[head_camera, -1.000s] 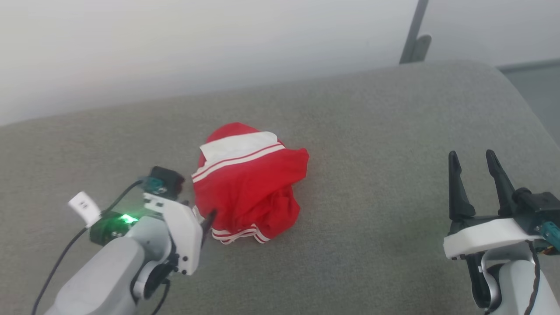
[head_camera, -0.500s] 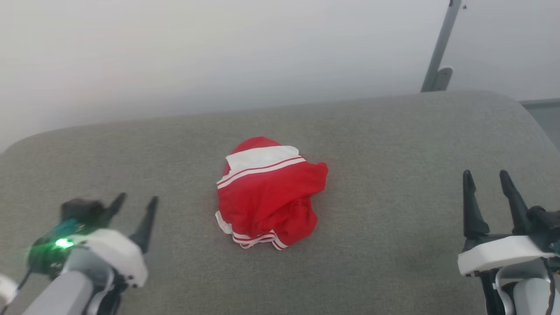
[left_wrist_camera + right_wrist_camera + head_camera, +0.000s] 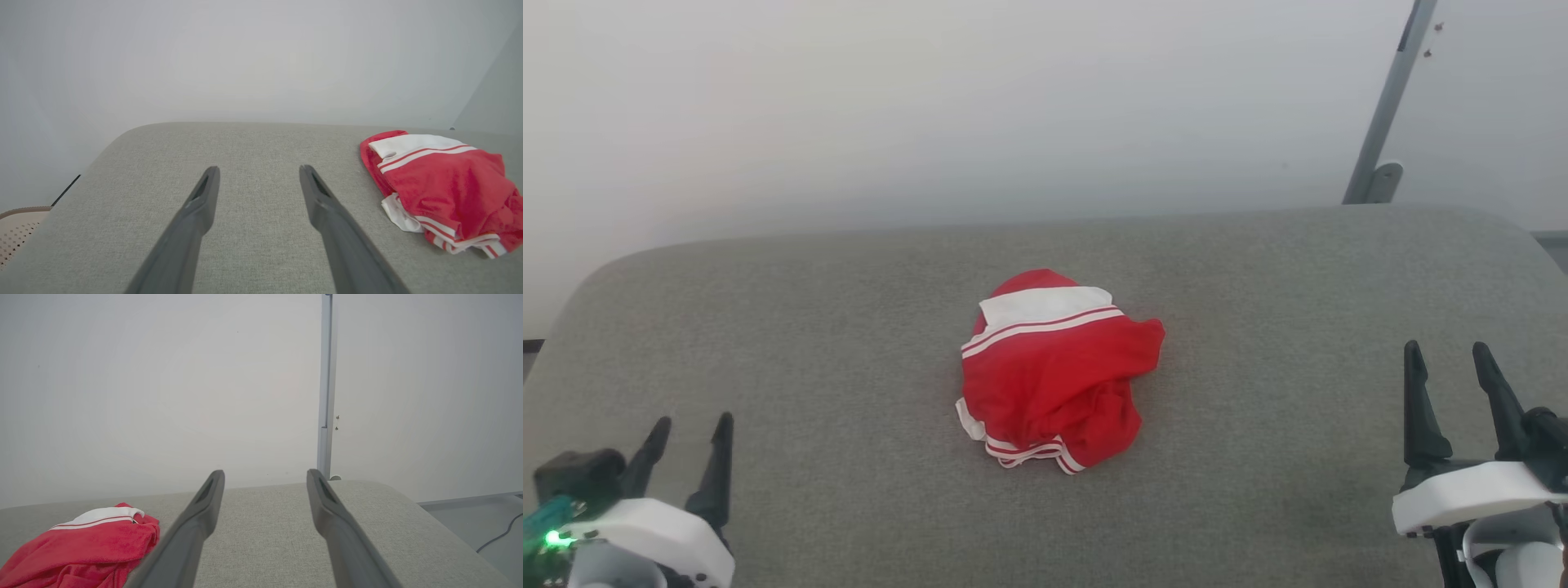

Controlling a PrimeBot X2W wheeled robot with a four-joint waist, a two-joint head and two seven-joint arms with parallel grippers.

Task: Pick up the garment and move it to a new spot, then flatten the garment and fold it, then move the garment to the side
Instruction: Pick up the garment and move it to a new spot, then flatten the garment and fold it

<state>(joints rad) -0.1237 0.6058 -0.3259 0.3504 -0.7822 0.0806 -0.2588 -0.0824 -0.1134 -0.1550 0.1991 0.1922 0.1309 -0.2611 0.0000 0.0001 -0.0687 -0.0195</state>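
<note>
Well, you get the garment only as a crumpled red heap at the middle of the grey worktop, so front, back and sleeves can't be told apart (white red-striped trim shows at its far and near edges). Your left pincer and right pincer, bodies cut off by the bottom edge, stand fingers apart and empty, well clear of it. A beige perforated object is clipped at the left wrist view's corner; any contents are hidden.
</note>
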